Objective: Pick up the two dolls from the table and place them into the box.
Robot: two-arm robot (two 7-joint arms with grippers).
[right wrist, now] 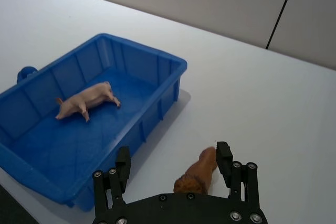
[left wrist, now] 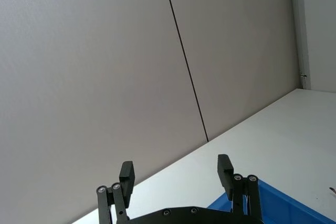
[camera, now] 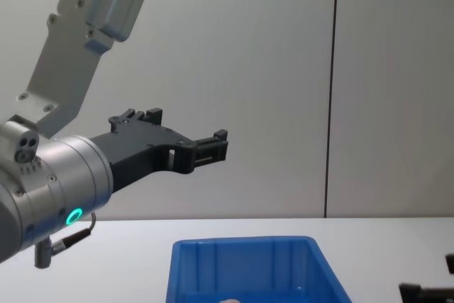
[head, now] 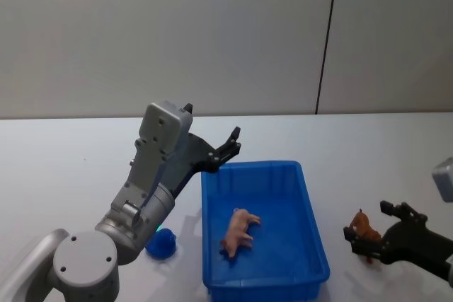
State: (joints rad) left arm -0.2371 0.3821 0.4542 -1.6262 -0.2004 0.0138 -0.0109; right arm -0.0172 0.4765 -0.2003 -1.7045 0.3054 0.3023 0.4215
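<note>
1. Right gripper (right wrist: 174, 153): black metal, two flat-padded fingers spread apart and clamping nothing. It sits low over the table (head: 71, 167), right of the box.
2. Brown doll (head: 363, 227): small, tawny, matte, four-legged, with a darker shaggy head. It stands on the tabletop between my right fingers and closer to one of them; I cannot tell whether it touches that one.
3. Dark blue lump (head: 161, 244): rounded, smooth-looking, with a small knob on top. It rests on the table just beside the box's left wall, near my left elbow.
4. Box (head: 251, 166): bright blue plastic, rectangular, with a rounded rim and ribbed inner walls. It stands in the middle of the table.
5. Pink doll (head: 241, 230): pale pink and pig-shaped with stubby legs. It lies on its side on the box floor.
6. Left gripper (left wrist: 176, 167): black, its fingers held wide apart and empty. It is raised high in the air near the box's far left corner.
7. Table: flat, plain white, matte.
8. Wall (head: 177, 33): grey panels split by one thin dark seam.
</note>
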